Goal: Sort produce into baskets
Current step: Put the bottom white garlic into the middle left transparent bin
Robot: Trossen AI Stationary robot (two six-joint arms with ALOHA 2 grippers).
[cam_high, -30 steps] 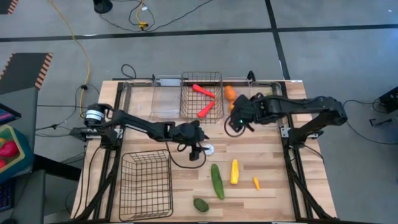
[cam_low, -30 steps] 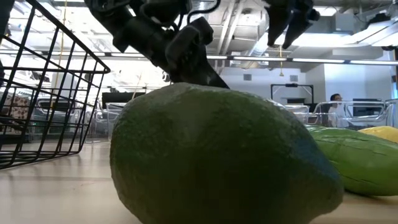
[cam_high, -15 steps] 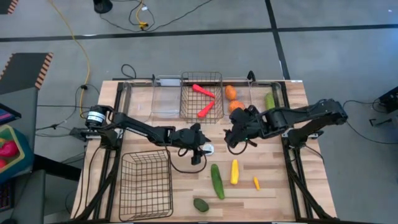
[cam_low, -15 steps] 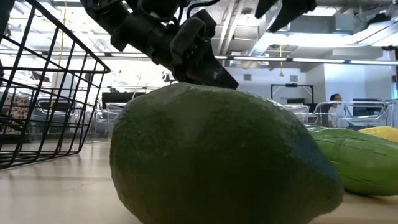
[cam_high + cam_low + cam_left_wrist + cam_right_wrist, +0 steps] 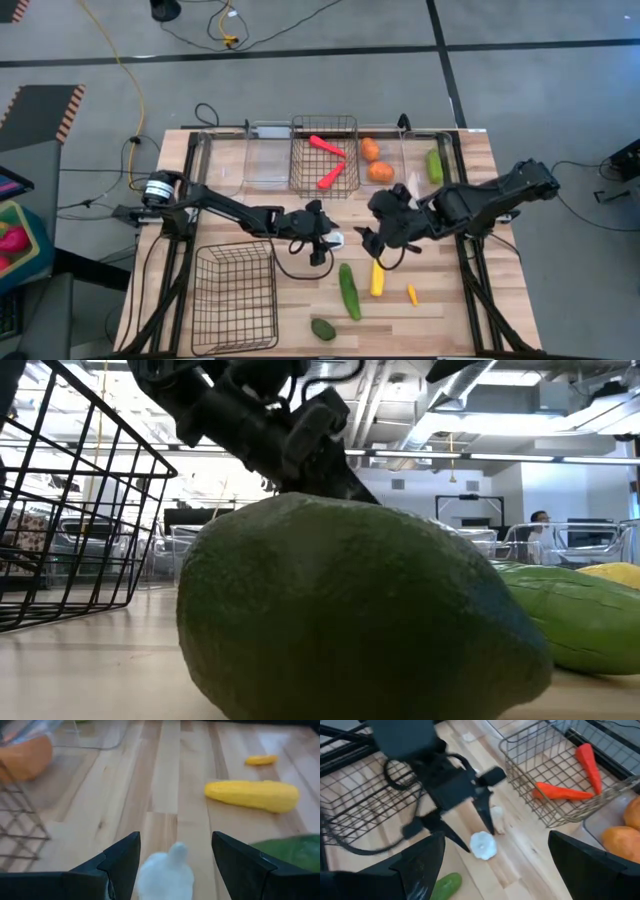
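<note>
My left gripper (image 5: 327, 243) is open low over the table's middle, its fingers standing on either side of a white garlic (image 5: 166, 875), also seen in the right wrist view (image 5: 482, 845), without touching it. My right gripper (image 5: 372, 244) is open and empty just right of it, above the far end of the yellow squash (image 5: 377, 277). A green cucumber (image 5: 348, 290), the dark green avocado (image 5: 322, 328) and a tiny yellow piece (image 5: 411, 294) lie on the table nearer the front. Two red-orange carrots (image 5: 328, 162) lie in the small wire basket (image 5: 300, 170).
Two orange fruits (image 5: 376, 160) and a second cucumber (image 5: 434, 165) lie in clear bins at the far right. A clear bin (image 5: 266, 160) stands left of the small basket. The large wire basket (image 5: 204, 300) stands front left. The avocado (image 5: 360, 610) fills the low view.
My right gripper has come away from the far bins with the orange fruits, toward the table's near edge and a little left, and now hangs beside my left gripper above the squash. My left gripper has stayed over the garlic.
</note>
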